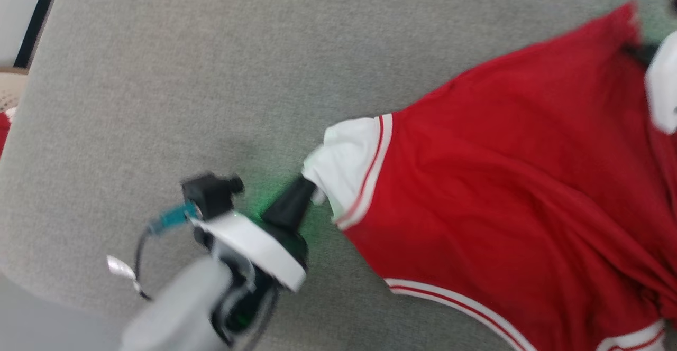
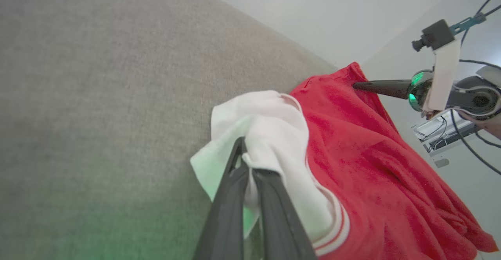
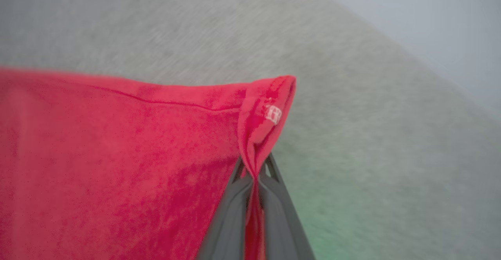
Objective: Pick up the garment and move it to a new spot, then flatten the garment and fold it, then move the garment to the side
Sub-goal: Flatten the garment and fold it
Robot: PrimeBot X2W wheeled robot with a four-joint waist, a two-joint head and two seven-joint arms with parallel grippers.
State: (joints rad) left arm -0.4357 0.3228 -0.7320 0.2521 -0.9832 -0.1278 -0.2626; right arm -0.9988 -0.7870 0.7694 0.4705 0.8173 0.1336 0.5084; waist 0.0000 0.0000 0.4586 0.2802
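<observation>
Two grips on: left claw (image 2: 245, 156) clamps white sleeve (image 2: 266, 123) of the garment (image 1: 502, 182), right claw (image 3: 254, 172) clamps its red corner. Garment's centre-right in head view, over grey surface (image 1: 158, 76). You're at pick-up/move, I reckon; next, lift both ends evenly w/ tension.

Slim pickings for reading here. One small white mark (image 3: 273, 114) sits on the folded red corner of the garment (image 3: 117, 154), just right of centre in the right wrist view. It's too blurred to tell whether it's letters or digits. Across the head view and the left wrist view, nothing legible on anything.
</observation>
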